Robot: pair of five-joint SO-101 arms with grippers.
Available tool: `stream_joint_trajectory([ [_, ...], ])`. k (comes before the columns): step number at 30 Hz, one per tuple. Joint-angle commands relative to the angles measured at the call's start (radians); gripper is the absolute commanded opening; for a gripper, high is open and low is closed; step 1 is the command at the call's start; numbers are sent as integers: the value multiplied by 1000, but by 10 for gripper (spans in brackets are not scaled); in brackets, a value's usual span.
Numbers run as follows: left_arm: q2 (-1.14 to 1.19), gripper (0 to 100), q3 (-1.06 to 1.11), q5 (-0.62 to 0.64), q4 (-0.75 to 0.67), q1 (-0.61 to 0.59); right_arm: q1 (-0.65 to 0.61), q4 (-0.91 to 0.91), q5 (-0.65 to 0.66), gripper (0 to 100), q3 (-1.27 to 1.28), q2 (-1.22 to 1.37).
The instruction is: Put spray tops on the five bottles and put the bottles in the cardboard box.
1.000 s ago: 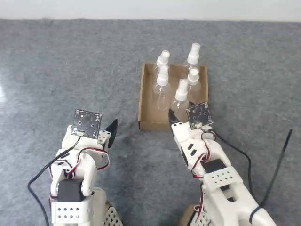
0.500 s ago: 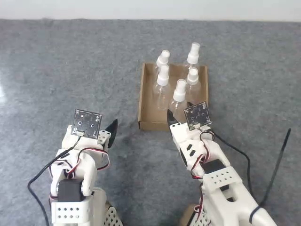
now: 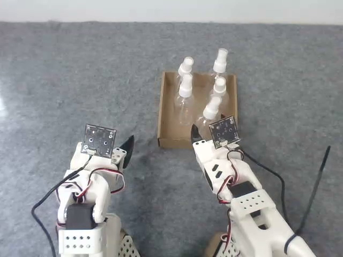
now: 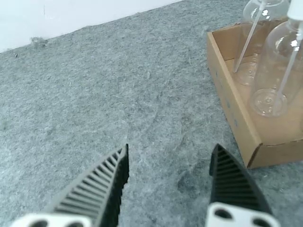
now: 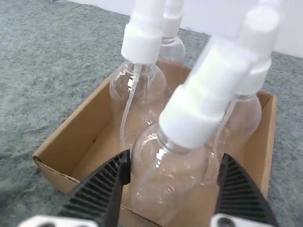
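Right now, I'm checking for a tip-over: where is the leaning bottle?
In the high view, the leaning bottle sits in the cardboard box's right corner nearest the arms, just ahead of the right gripper.

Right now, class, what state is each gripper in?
Left gripper: open, holding nothing.
Right gripper: open, with a finger on either side of the tilted bottle.

High camera looks down; both wrist cameras face the cardboard box (image 3: 174,142), right nearer.
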Motion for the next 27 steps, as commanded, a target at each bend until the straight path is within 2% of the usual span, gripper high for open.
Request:
stream_joint_trajectory([
  [1,-17,254,-4,-8,-23,-3,-5,-13,14,241,-12,-5],
  [9,-17,254,-4,-8,-23,-3,-7,-13,72,241,-38,-5],
  [18,-17,254,-2,-8,-25,-3,-8,101,68,242,-127,-7],
  [27,-17,254,-2,-8,-25,-3,-8,105,68,243,-141,-7],
])
